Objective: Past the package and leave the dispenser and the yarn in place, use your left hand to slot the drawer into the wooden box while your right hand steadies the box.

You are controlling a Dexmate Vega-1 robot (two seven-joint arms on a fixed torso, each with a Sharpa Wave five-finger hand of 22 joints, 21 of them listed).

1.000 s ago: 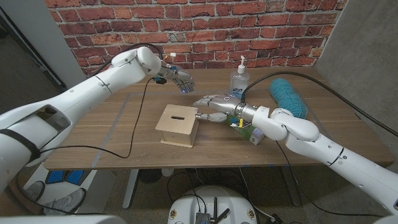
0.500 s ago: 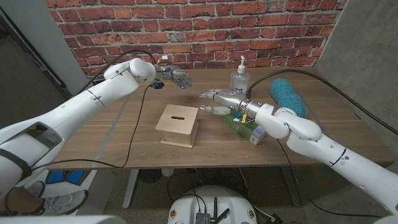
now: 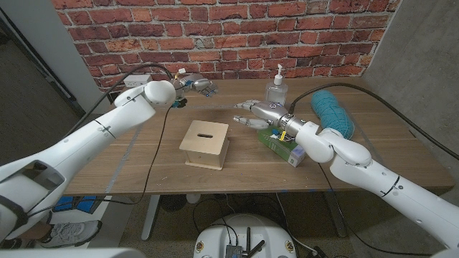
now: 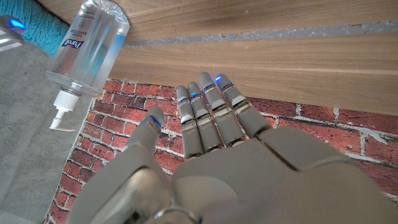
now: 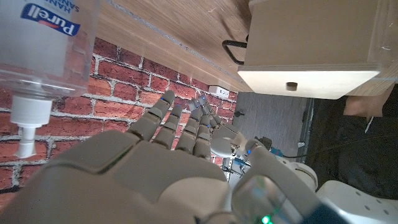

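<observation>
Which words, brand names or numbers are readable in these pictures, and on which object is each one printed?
"Purell": on the label of the clear dispenser bottle, read in the left wrist view.
"Purell" with "HAND" partly cut off above it: on the same bottle's label in the right wrist view.
Print on the green package: too small to read.
Wooden box: no text.

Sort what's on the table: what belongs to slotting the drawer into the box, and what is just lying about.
Belongs to the job:
wooden box, drawer with its black loop handle seen in the right wrist view
left hand, holding nothing
right hand, holding nothing

Just lying about:
dispenser
yarn
green package, beside the box
</observation>
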